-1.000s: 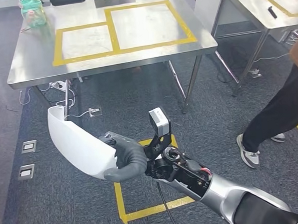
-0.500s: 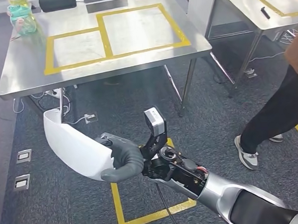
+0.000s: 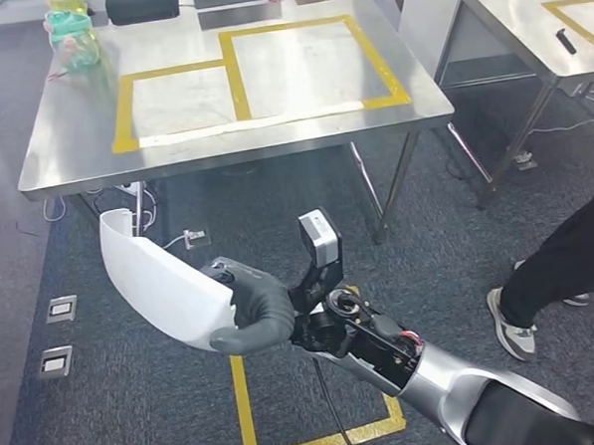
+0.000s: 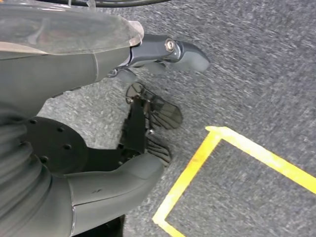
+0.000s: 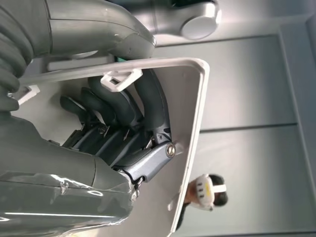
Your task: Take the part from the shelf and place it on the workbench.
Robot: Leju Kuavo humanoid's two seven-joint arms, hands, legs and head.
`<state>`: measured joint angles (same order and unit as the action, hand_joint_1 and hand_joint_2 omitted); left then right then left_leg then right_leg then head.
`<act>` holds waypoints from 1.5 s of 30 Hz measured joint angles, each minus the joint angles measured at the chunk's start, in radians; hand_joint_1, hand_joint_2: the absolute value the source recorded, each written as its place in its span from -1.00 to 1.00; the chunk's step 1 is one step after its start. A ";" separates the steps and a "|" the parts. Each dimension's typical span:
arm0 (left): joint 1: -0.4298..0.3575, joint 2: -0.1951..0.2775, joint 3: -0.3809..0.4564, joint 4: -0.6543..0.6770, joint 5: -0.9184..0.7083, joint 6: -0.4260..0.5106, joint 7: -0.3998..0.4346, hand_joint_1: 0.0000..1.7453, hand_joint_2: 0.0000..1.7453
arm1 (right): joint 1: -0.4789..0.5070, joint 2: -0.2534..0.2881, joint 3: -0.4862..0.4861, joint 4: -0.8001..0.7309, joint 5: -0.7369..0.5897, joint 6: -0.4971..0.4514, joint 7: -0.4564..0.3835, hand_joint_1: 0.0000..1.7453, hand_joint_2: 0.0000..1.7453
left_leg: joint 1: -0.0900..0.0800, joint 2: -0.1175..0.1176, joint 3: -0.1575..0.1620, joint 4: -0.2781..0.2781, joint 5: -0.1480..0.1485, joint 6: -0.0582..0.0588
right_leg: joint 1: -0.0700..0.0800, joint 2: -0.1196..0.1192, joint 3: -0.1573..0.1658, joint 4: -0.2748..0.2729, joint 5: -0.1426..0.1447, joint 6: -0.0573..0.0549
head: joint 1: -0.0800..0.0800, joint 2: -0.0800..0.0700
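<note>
The part (image 3: 162, 284) is a long white curved shell. My right hand (image 3: 255, 312) grips its near end and carries it low over the carpet, out in front of the steel workbench (image 3: 72, 155). In the right wrist view the dark fingers (image 5: 123, 113) curl into the hollow inner side of the part (image 5: 186, 98). The workbench top carries two yellow-taped rectangles (image 3: 301, 68). My left hand (image 4: 141, 123) hangs over the carpet with its fingers apart and nothing in it.
A green container (image 3: 70, 40) and a black box (image 3: 141, 5) stand at the workbench's far edge. A second steel table (image 3: 524, 21) stands to the right. A person's legs (image 3: 567, 258) are on the right. Yellow floor tape (image 3: 243, 405) and floor sockets (image 3: 61, 308) mark the carpet.
The whole picture has swung, so the camera has moved; the workbench now sits a little lower and further right. The person's legs have shifted right. My right hand still holds the part.
</note>
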<state>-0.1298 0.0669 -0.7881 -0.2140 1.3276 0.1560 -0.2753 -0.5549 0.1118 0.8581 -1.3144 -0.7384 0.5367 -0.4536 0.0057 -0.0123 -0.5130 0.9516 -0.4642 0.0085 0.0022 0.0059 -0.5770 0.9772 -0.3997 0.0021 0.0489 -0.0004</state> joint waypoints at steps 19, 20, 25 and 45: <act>-0.002 0.002 0.000 0.000 0.002 -0.003 -0.008 -1.00 1.00 | -0.007 0.006 0.008 0.012 -0.008 -0.005 0.007 0.90 1.00 | 0.008 0.009 -0.087 0.002 0.071 -0.006 | -0.007 0.001 0.090 -0.027 -0.097 0.016 | -0.030 0.000; -0.002 0.002 0.000 0.000 0.002 -0.003 -0.008 -1.00 1.00 | -0.008 0.006 0.008 0.012 -0.008 -0.006 0.007 0.90 1.00 | 0.009 0.009 -0.080 0.000 0.067 0.000 | -0.009 0.000 0.075 0.011 -0.117 0.021 | -0.026 0.000; -0.002 0.003 0.000 0.000 0.002 -0.003 -0.008 -1.00 1.00 | -0.006 0.006 0.008 0.016 -0.009 -0.007 0.006 0.90 1.00 | 0.007 0.008 -0.041 0.000 0.037 0.013 | -0.011 -0.001 -0.091 0.289 -0.183 0.029 | -0.007 0.000; -0.008 0.006 0.000 0.000 -0.003 -0.006 -0.004 -1.00 1.00 | -0.004 0.009 0.007 0.023 -0.008 -0.021 -0.006 0.90 1.00 | 0.006 0.010 -0.101 0.026 0.085 -0.031 | -0.006 0.005 0.093 -0.045 -0.069 -0.010 | -0.036 0.000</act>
<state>-0.1374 0.0731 -0.7885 -0.2140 1.3243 0.1498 -0.2798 -0.5584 0.1209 0.8656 -1.2911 -0.7467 0.5158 -0.4591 0.0112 -0.0021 -0.6139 0.9780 -0.3795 -0.0230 -0.0040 0.0111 -0.4837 0.9324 -0.4686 -0.0083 0.0133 -0.0004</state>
